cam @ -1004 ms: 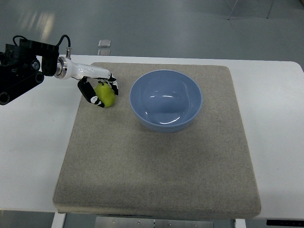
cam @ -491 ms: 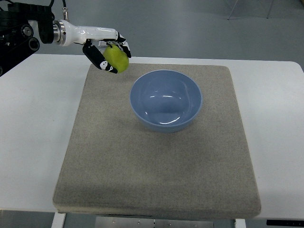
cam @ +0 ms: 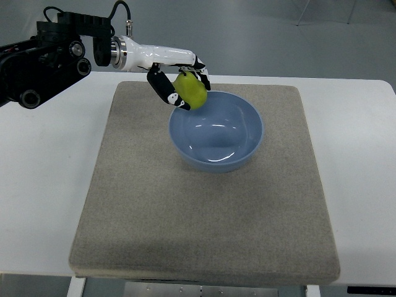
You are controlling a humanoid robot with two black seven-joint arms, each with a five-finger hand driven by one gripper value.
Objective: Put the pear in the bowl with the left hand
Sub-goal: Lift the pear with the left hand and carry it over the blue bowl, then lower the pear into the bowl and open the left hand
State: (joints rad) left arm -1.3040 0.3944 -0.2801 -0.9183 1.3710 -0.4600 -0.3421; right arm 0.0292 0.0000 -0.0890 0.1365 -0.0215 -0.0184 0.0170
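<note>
A yellow-green pear hangs in the air, gripped by my left hand, whose black-and-white fingers curl around it. Hand and pear sit over the far left rim of the light blue bowl. That bowl stands on the grey mat and has nothing inside. My left arm reaches in from the upper left. No right arm shows.
The grey mat lies on a white table, with bare mat in front of the bowl. A small clear object sits on the floor beyond the table's far edge, now hidden by my left arm.
My left hand has lifted the pear off the mat and carried it rightward, from left of the bowl to above the bowl's far left rim.
</note>
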